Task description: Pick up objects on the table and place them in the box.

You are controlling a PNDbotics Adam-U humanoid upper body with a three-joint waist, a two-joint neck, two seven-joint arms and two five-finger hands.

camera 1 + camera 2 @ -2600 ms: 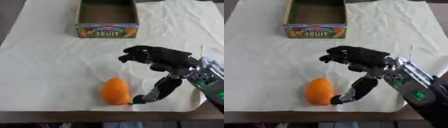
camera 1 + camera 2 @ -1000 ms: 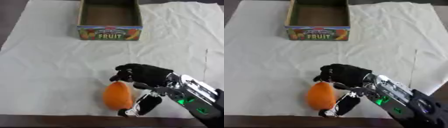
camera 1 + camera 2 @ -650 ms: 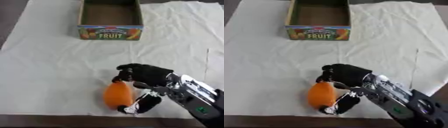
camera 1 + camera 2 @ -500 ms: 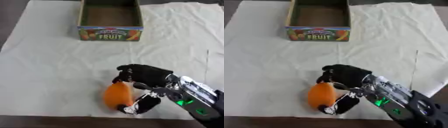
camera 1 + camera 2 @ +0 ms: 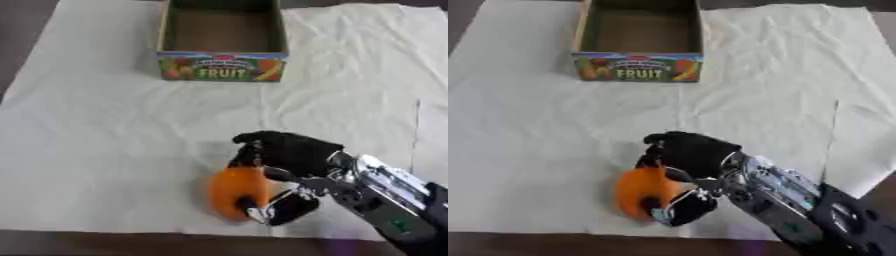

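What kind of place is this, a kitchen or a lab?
Probably a lab test setup: a table draped in a white cloth, one printed fruit box, and the right hand curled round an orange fruit.

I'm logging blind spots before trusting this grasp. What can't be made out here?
- Orange fruit: its right side is covered by the right hand, both views.
- Box: far wall cut by the top edge.
- Left hand: in neither view.
- Whether the fruit has left the cloth: clear, it hasn't.
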